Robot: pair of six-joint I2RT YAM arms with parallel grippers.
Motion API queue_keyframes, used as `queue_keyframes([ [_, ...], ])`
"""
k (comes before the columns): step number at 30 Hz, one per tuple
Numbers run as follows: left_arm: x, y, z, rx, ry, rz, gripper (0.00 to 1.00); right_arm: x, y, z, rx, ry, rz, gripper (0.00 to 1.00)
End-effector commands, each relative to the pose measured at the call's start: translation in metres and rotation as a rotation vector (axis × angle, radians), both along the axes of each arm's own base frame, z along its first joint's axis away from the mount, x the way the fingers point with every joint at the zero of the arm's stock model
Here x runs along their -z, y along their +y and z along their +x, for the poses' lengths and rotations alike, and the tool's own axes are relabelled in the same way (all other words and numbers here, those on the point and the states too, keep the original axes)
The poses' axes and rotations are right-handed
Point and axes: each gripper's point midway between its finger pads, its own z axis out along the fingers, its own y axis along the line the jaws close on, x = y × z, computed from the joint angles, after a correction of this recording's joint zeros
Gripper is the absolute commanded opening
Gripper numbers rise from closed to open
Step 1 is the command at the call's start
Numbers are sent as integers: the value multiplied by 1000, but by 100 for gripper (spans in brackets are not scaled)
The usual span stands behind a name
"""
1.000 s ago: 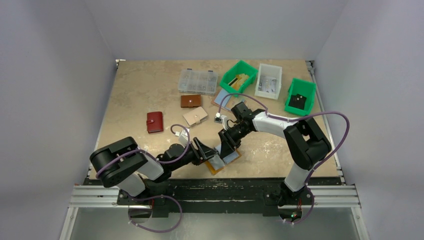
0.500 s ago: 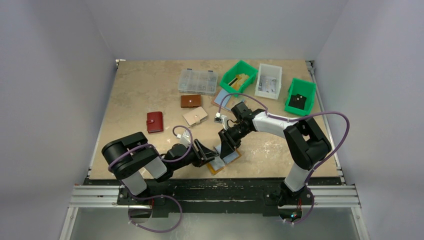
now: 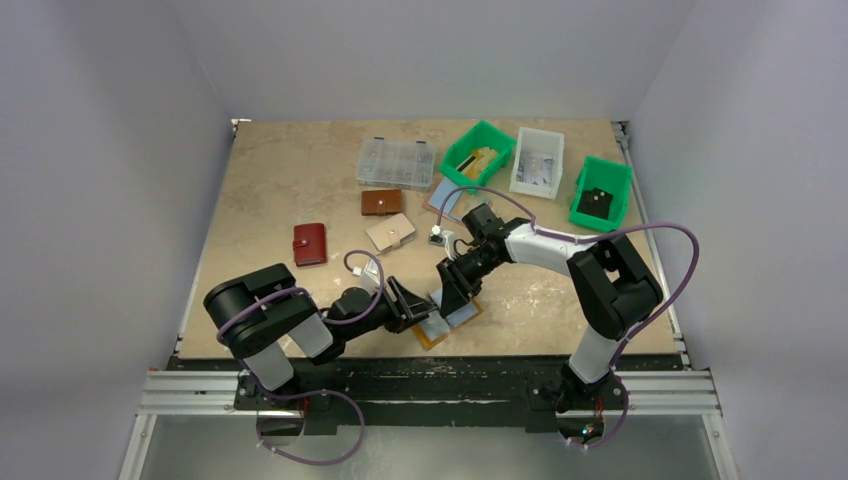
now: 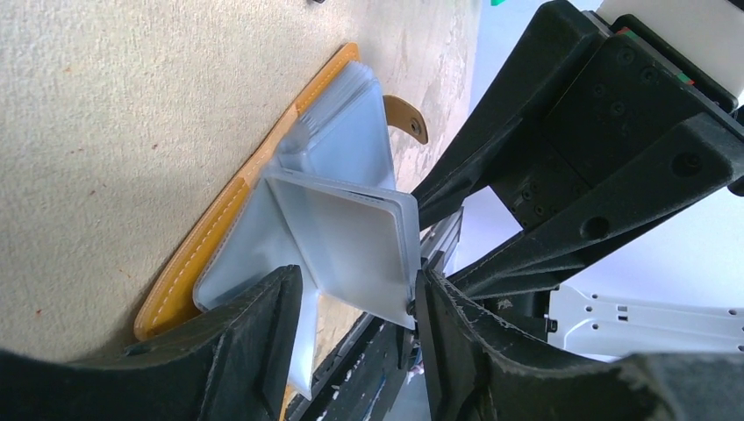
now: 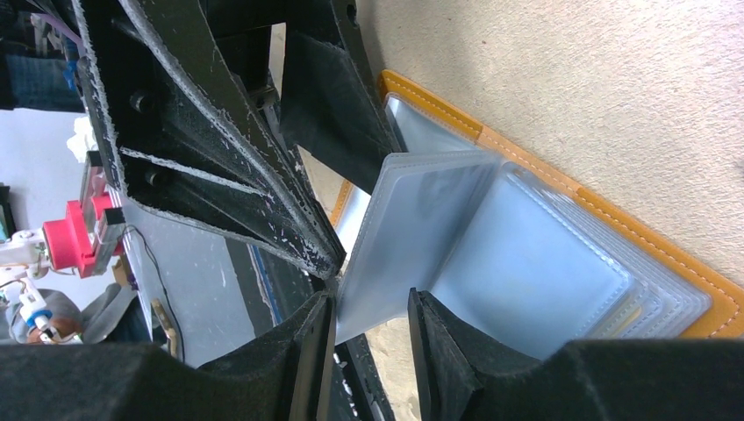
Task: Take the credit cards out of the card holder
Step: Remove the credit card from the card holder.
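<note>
Card holder lies open, credit cards apparently all still sleeved, as a raised sleeve sits loosely between the right gripper's part-open fingers; the left gripper is part open too.

Bright, even overhead light; soft shadows. Wrist cams: near foreground blurry, poss. edge distortion.

From above, the left gripper and right gripper cover most of the card holder. Its frosted sleeves blur whatever lies inside. In the 2 wrist views, the raised sleeve's lower edge shows between black fingers, and neither gripper clamps it.
</note>
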Motion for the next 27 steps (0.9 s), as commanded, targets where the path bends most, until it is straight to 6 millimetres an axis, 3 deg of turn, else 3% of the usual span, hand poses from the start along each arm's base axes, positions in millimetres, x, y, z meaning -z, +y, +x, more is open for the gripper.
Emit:
queue_keyframes([
  [1, -15, -5, 5, -1, -36, -59, 54, -4, 2, 14, -5, -76, -1, 43],
  [7, -4, -7, 5, 7, -7, -29, 54, -5, 2, 14, -3, -77, -1, 43],
  [17, 11, 5, 4, -13, 25, 9, 40, -7, 2, 15, -13, -89, 5, 48],
  [27, 17, 16, 1, -19, 39, 30, 35, -11, 3, 18, -15, -107, 15, 51],
])
